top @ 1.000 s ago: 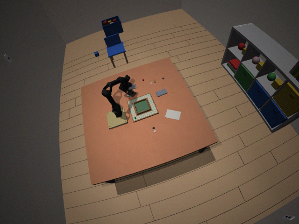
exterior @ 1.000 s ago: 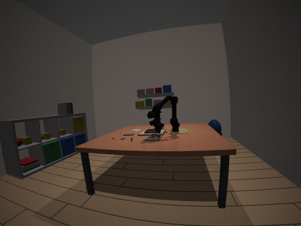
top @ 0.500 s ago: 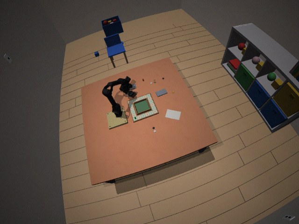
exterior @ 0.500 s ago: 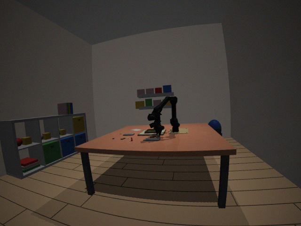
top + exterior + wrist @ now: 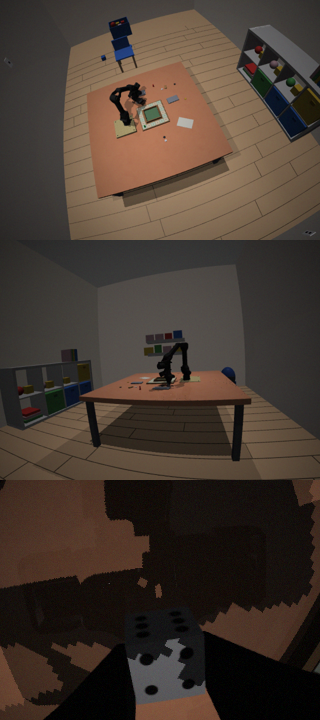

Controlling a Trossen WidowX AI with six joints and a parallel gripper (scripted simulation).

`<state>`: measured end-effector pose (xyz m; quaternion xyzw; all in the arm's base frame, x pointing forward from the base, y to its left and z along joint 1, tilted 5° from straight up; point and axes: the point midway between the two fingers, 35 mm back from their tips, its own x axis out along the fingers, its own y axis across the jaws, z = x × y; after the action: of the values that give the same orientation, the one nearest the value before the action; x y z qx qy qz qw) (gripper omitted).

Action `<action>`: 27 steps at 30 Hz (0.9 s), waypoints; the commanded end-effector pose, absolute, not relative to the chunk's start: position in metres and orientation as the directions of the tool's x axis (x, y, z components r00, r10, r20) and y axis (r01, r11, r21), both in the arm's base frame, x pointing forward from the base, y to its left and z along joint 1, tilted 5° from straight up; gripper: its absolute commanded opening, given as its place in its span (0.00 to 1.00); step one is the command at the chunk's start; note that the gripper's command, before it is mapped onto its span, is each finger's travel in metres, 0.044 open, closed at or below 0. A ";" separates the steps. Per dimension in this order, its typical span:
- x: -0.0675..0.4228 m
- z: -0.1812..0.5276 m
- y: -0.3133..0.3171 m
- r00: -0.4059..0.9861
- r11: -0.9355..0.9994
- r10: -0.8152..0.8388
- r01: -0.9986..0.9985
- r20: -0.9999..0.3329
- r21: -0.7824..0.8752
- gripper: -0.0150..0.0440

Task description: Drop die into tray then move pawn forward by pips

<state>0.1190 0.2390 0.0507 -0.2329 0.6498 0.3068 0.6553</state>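
A pale grey die with black pips sits between my two dark fingers in the wrist view, touching both, with the orange table close under it. My gripper is shut on the die, low over the table just beyond the board's far left corner. The die is hidden by the arm in the top and exterior views. The board has a ring of pale squares around a green dice tray. A small green pawn stands on the board's near left corner square.
A grey-blue card lies beside the gripper, a grey card and a white sheet to the right. Small pieces lie beyond: a red one, a tan cube, a dark ball. Two beads lie nearer. The arm's base plate stands left of the board.
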 end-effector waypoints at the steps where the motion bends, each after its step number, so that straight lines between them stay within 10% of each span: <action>1: 0.119 0.049 0.238 -0.031 0.706 0.095 -0.703 -0.995 0.089 0.37; 4: 0.120 0.053 0.239 -0.031 0.706 0.095 -0.703 -0.995 0.089 0.25; 27: 0.123 0.171 0.223 -0.030 0.706 0.094 -0.703 -0.995 0.088 0.25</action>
<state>0.1235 0.2272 0.1586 -0.2335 0.6526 0.3024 0.6543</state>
